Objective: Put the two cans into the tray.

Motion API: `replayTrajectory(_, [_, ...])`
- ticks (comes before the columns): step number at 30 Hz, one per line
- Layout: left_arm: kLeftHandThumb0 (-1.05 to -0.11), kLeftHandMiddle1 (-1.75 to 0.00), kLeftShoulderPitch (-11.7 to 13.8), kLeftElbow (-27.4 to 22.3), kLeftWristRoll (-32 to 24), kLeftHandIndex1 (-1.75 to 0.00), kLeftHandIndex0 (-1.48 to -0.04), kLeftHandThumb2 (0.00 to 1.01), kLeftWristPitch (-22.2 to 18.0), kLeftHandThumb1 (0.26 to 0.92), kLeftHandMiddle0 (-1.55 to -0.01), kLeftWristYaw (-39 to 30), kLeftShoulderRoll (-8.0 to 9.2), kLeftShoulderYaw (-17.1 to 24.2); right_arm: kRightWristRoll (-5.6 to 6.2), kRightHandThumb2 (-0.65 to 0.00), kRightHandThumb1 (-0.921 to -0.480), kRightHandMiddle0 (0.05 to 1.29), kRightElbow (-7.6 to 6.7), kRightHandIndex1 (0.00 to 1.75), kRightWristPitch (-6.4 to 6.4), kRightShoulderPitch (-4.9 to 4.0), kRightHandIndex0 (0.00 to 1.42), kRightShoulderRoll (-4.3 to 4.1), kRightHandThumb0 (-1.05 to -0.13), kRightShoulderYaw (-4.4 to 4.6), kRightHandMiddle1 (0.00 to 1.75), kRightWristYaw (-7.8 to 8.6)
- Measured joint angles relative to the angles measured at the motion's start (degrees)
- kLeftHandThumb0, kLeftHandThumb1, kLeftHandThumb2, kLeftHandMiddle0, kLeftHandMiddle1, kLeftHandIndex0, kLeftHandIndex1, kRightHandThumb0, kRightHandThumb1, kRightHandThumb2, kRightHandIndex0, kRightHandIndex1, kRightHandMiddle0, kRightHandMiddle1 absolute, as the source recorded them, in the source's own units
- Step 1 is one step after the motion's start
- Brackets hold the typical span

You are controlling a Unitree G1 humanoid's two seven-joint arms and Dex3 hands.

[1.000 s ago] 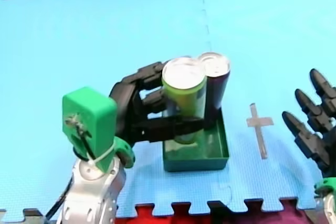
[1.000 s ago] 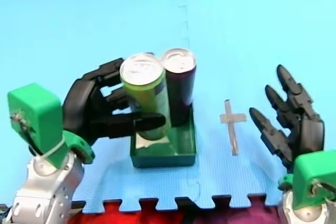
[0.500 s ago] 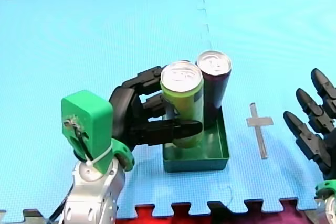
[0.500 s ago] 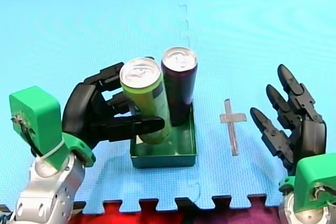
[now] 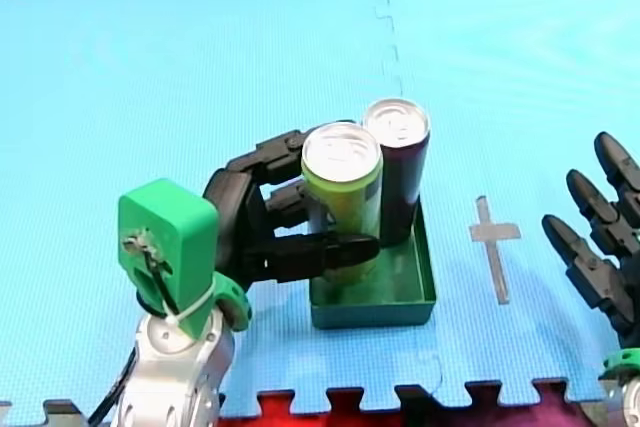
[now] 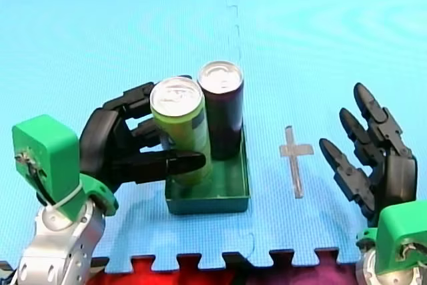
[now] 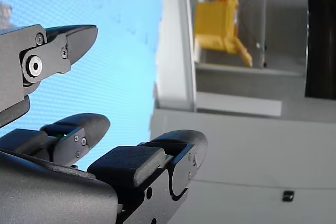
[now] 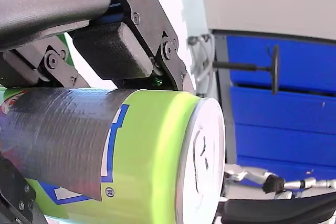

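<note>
**Green can point(image 6: 180, 131) gripped above the tray point(image 6: 208, 203)**

On the blue foam mat point(image 6: 100, 45), the left hand point(image 6: 123, 155) was wrapped around the green can, whose lower end was held above the green tray, just beside the purple can point(image 6: 224, 115) standing there. Past a grey tape cross point(image 6: 294, 158), the right hand point(image 6: 370, 161) was held empty, with its fingers uncurled.

Bright, even overhead light; faint soft shadows on mat point(image 5: 150, 77) beside tray point(image 5: 372, 313); glare on green can point(image 5: 342, 152) lid.

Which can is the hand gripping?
The lime-green can, gripped by the left hand; the dark purple can stands ungripped in the tray. The right hand, empty, is right of the tray.
</note>
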Motion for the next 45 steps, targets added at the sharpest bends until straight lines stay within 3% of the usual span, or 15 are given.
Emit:
replayTrajectory(21, [-0.364,0.00,1.4,0.0,5.2,0.00,-1.27,0.00,-5.2,0.737,-1.40,3.0,1.00,-1.4,0.23,0.000,-0.837,0.57,-1.37,0.00,0.11,0.74,0.65,0.05,-0.908,0.05,0.00,0.57])
replayTrajectory(31, [-0.368,0.00,1.9,0.6,4.9,0.00,-1.28,0.00,-6.6,0.735,-1.40,2.3,0.94,-1.5,0.25,0.000,-0.836,0.57,-2.64,0.00,0.26,1.56,0.65,0.23,-0.900,0.24,0.00,0.87])
replayTrajectory(40, [-0.366,0.00,0.4,10.4,4.6,0.00,-1.28,0.00,-13.2,0.734,-1.40,1.4,0.73,-0.6,0.18,0.000,-0.837,0.57,-4.12,0.00,0.67,2.37,0.65,0.37,-0.898,0.34,0.00,0.96])
replayTrajectory(45, [-0.368,0.00,-0.4,13.2,5.1,0.00,-1.28,0.00,-15.2,0.732,-1.39,1.3,0.86,-0.5,0.18,-0.001,-0.838,0.57,-4.28,0.00,0.78,2.48,0.66,0.37,-0.897,0.34,0.00,1.02])
